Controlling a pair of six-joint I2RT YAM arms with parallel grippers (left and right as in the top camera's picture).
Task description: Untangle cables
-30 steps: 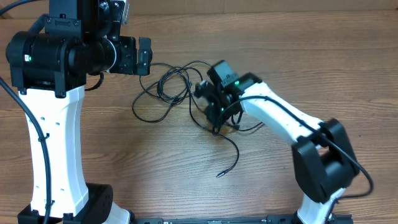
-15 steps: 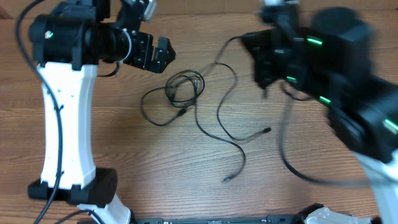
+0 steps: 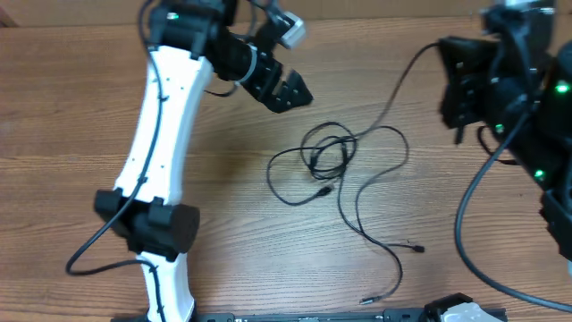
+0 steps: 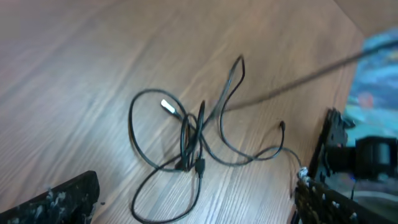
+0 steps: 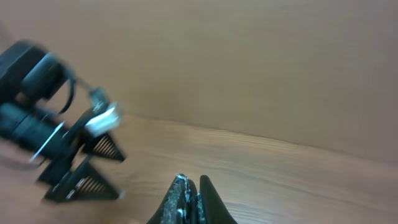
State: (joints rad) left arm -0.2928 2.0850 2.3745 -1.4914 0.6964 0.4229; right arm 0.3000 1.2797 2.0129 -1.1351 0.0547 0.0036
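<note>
Arms seen from overhead: the left gripper (image 3: 286, 88) reaches out, jaws spread, just beside the cables (image 3: 332, 161), a loose black knot lying mid-table (image 3: 223, 233). The right gripper (image 3: 454, 103) hangs raised and blurred, one strand rising to it. In the left wrist view, the fingers (image 4: 62, 199) stand wide apart with the tangle beyond them. In the right wrist view, the fingers (image 5: 186, 200) are pinched tight, and no strand can be seen between them.

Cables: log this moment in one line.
left pincer: open, empty, near tangle | right pincer: shut on strand running up from tangle | tangle: knotted, on table
</note>
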